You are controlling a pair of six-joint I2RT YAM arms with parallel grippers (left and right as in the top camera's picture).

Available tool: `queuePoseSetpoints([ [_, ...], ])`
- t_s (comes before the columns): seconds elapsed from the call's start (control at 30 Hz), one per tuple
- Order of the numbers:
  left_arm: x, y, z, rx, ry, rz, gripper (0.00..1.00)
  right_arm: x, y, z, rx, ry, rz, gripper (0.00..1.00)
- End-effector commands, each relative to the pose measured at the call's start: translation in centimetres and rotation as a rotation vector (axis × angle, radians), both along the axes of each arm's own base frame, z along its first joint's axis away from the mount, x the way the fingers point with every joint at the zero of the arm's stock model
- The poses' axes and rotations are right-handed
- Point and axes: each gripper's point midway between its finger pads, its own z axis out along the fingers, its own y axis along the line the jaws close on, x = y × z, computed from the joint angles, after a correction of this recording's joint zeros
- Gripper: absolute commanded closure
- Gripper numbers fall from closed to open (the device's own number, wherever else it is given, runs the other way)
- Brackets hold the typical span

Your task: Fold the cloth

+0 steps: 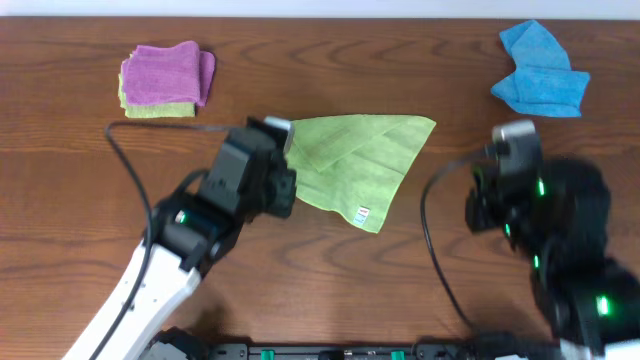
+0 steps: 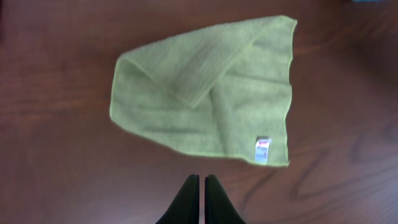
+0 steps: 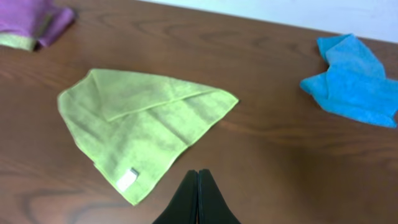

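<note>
Clearly the cloth (image 1: 355, 160) lies loosely half-folded at the middle of the overhead frame, flat on the tabletop (image 1: 330, 280). The left pincer (image 2: 201, 183) and the right pincer (image 3: 198, 177) are both pressed together, holding nothing. Soft, light microfiber (it will probably sag when lifted) seems best pinched at a corner, near the tag (image 1: 362, 212).

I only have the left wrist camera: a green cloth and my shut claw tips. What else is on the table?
Observer: A crumpled blue cloth lies at the far right, apart from the green cloth.
Operator: Anything on the other side?
Observer: A folded purple cloth sits on a yellow-green cloth at the far left.
Operator: And the right claw?
Observer: The right claw is shut and empty, off to the green cloth's right.
</note>
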Motion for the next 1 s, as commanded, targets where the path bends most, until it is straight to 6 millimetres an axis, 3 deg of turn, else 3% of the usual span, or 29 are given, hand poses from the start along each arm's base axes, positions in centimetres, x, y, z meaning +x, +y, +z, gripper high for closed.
queuePoseSetpoints([
  [0.0, -1.9, 1.5, -2.6, 0.017, 0.033, 0.026, 0.94, -2.2, 0.0, -3.3, 0.053, 0.054, -0.037, 0.98],
  [0.13, -3.9, 1.1, -5.7, -0.030, 0.074, -0.022, 0.94, -3.8, 0.8, -7.4, 0.113, 0.138, -0.042, 0.98],
  [0.3, -4.1, 1.3, -8.2, -0.049, 0.118, 0.033, 0.94, -3.5, 2.8, -11.0, 0.190, 0.241, -0.025, 0.98],
  [0.43, -3.8, 1.2, -8.8, -0.042, 0.129, 0.034, 0.94, -2.9, 4.5, -14.0, 0.170, 0.331, 0.016, 0.98],
  [0.67, -3.3, 0.9, -9.5, -0.046, 0.149, 0.052, 0.94, -1.9, 9.4, -20.3, 0.102, 0.505, 0.124, 0.98],
  [0.97, -3.3, 0.9, -9.6, -0.045, 0.149, 0.052, 0.94, -0.1, 11.8, -24.0, 0.103, 0.545, 0.164, 0.98],
])
